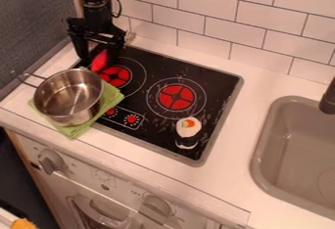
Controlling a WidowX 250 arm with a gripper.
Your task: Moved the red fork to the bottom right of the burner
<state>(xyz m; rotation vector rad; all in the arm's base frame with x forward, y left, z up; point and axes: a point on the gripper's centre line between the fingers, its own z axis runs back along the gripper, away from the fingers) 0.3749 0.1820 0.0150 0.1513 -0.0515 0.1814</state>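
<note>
We inspect the counter with 12 o'clock at the top of the view. We record the red fork (99,61) at the stove's 11 o'clock corner, on the 11 o'clock side of the smaller burner (116,77). Its long axis slants from about 1 o'clock down to 7 o'clock. We cannot tell which end carries the tines, nor whether the fork lies flat or leans.

We note the black gripper (102,52) directly over the fork's 1 o'clock end, hanging from an arm that enters at the top edge. Its jaws stand wide, one toward 10 o'clock and the other toward 4 o'clock. We cannot tell whether either touches the fork.

Toward 7 o'clock from the fork, we find a metal pot (68,97) on a green cloth (112,97), its handle pointing to 10 o'clock. The fork's lower end is near the pot's rim; contact we cannot confirm. The larger burner (177,97) sits toward 4 o'clock from the fork. Between that burner's 5 and 6 o'clock, we log a white-and-black toy (188,128) with an orange spot on top. Toward 4 o'clock from the stove (219,74), we see a grey sink (265,157).
</note>
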